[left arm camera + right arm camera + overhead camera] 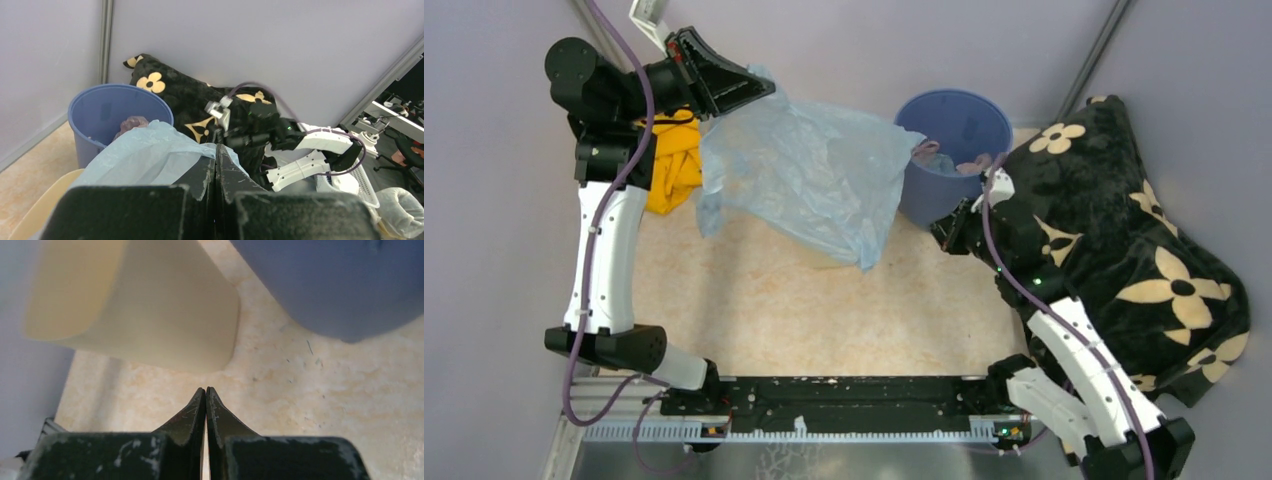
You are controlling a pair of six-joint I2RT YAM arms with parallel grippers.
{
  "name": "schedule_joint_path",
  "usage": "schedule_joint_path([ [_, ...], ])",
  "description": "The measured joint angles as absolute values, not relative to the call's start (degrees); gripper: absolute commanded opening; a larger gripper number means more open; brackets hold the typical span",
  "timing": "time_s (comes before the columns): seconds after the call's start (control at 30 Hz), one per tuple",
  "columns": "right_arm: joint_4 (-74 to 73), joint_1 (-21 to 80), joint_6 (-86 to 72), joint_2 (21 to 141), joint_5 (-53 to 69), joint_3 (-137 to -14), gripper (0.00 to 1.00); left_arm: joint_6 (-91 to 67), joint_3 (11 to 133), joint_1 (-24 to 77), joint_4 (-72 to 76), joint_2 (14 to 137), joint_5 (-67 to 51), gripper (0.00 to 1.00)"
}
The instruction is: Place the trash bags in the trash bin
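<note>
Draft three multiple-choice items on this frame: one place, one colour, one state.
1. Where is the pale-blue translucent plastic bag?
A. flat on the table
B. hanging from the left gripper
C. on the yellow cloth

2. What colour is the round plastic bucket?
A. blue
B. red
C. green

3. How is the right gripper?
A. wide open
B. shut on the bag
C. shut, holding nothing

Key:
1. B, in the top view the bag hangs from the left gripper's fingers.
2. A, its wall and rim show blue.
3. C, the fingers meet above the table with nothing between them.
</note>
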State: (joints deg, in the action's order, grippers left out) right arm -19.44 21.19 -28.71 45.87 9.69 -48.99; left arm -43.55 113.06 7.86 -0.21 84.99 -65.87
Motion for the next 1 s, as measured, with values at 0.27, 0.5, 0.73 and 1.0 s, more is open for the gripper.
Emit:
schedule_joint_path([
  [0.27,-13.3,21.2,-36.8,52.6,-2.4,-35.5,0.0,-46.7,115.7,6.6,2.6,85.2,-65.6,0.0],
  [0.5,2.7,21.1,-45.0,59.2,-9.4,-27.6,0.0,-48.2,116.4,6.3,4.4,85.2,-65.6,0.0],
  [0.73,16.8,16.7,-47.8,76.7,-10.1,-33.6,0.0,-48.4,115.8,6.2,4.5,84.3,-65.6,0.0],
  [1.0,25.5,8.6,-51.4,100.4,-5.5,-46.4,0.0,-48.4,115.0,6.2,5.2,82.5,-65.7,0.0],
])
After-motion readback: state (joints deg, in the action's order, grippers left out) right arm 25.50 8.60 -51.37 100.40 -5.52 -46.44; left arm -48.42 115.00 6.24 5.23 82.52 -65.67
